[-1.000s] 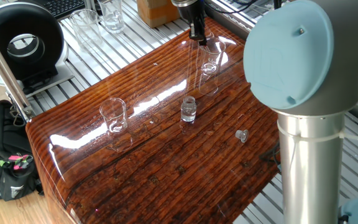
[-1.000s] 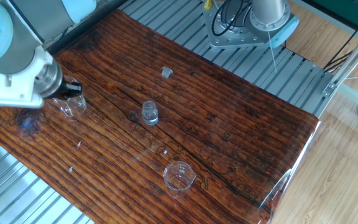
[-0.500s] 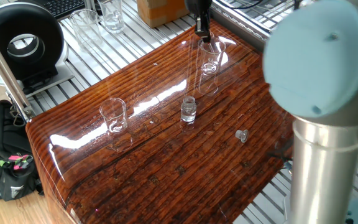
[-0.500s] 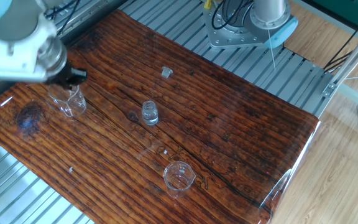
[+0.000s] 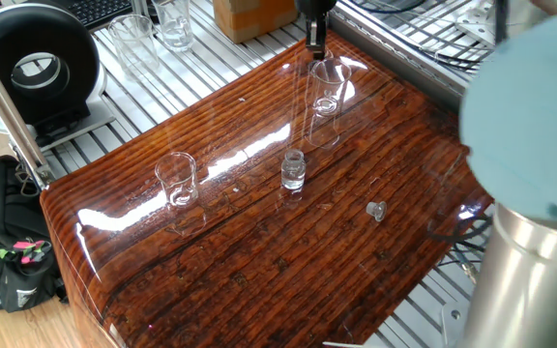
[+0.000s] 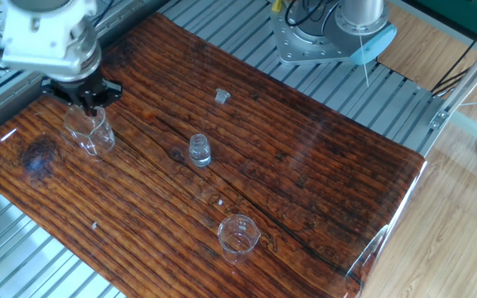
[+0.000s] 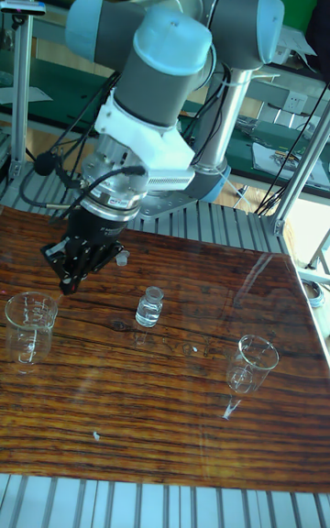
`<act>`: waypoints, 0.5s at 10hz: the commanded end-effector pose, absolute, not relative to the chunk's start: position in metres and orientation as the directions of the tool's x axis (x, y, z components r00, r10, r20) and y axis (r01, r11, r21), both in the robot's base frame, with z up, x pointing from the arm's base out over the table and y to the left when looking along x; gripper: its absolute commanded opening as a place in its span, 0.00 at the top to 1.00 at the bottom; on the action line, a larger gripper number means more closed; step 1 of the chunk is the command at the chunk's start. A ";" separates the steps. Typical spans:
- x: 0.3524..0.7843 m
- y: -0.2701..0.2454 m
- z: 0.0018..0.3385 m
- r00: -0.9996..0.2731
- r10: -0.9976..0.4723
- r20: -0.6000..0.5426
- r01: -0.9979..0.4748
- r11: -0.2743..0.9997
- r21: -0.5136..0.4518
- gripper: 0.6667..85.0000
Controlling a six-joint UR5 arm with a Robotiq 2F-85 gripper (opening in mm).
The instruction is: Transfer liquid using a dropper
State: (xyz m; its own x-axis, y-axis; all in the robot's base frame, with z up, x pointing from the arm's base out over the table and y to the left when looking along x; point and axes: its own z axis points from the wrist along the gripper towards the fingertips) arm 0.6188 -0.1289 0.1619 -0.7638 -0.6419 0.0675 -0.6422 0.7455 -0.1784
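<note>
Tabletop point(image 5: 259, 271) is largely open, with wide bare wood between a small bottle point(image 5: 293, 171) at the centre, a short glass point(image 5: 176, 179) near one edge and a small cap point(image 5: 376, 210) near the opposite edge. Gripper point(image 5: 314, 43) hangs at the far corner, just beside and above the rim of a beaker point(image 5: 328, 85), close to the edge. Its fingers look close together; whether they hold anything cannot be told. Dropper position and direction cannot be made out in any view.
</note>
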 end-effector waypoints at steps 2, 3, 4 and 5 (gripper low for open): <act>0.637 -0.122 0.173 -0.741 -0.671 -0.034 -0.644 0.724 -0.248 0.98; 0.631 -0.122 0.174 -0.747 -0.664 -0.020 -0.641 0.728 -0.242 0.98; 0.624 -0.124 0.174 -0.753 -0.658 0.001 -0.640 0.732 -0.233 0.98; 0.621 -0.126 0.174 -0.752 -0.659 0.010 -0.643 0.731 -0.228 0.98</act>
State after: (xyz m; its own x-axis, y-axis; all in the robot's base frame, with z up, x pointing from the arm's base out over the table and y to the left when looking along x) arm 0.6260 -0.1260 0.1710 -0.7498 -0.6615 0.0123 -0.6458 0.7277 -0.2310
